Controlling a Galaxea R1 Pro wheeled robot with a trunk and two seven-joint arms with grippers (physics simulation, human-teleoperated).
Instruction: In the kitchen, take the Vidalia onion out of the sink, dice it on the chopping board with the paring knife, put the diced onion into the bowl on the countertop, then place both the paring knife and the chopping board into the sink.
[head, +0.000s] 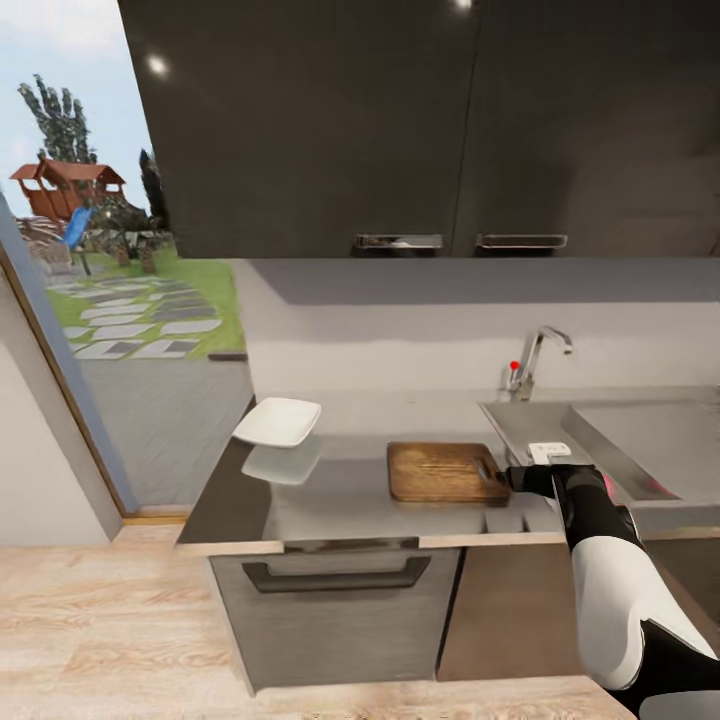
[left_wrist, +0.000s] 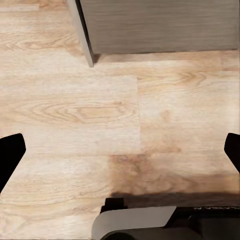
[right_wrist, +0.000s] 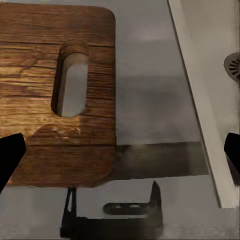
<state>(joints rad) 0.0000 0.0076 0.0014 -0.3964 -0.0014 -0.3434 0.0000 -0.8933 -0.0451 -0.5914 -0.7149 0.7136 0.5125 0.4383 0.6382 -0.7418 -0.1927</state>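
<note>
The dark-brown chopping board (head: 440, 471) lies flat on the grey countertop (head: 340, 495), just left of the sink (head: 600, 440). Its handle slot (right_wrist: 72, 80) is at the end nearest the sink. My right gripper (head: 512, 479) hovers over that end, open, one finger over the board's corner (right_wrist: 10, 155) and the other over the sink's rim (right_wrist: 232, 150), holding nothing. The white bowl (head: 278, 421) sits at the counter's far left corner. My left gripper (left_wrist: 120, 155) hangs open over the wooden floor. The paring knife and the onion are out of view.
A faucet (head: 535, 360) stands behind the sink, whose drain (right_wrist: 233, 65) shows. Dark wall cabinets (head: 430, 120) hang above the counter. Below the countertop are a drawer front (head: 335, 575) and cabinet doors. A window (head: 120, 250) lies to the left.
</note>
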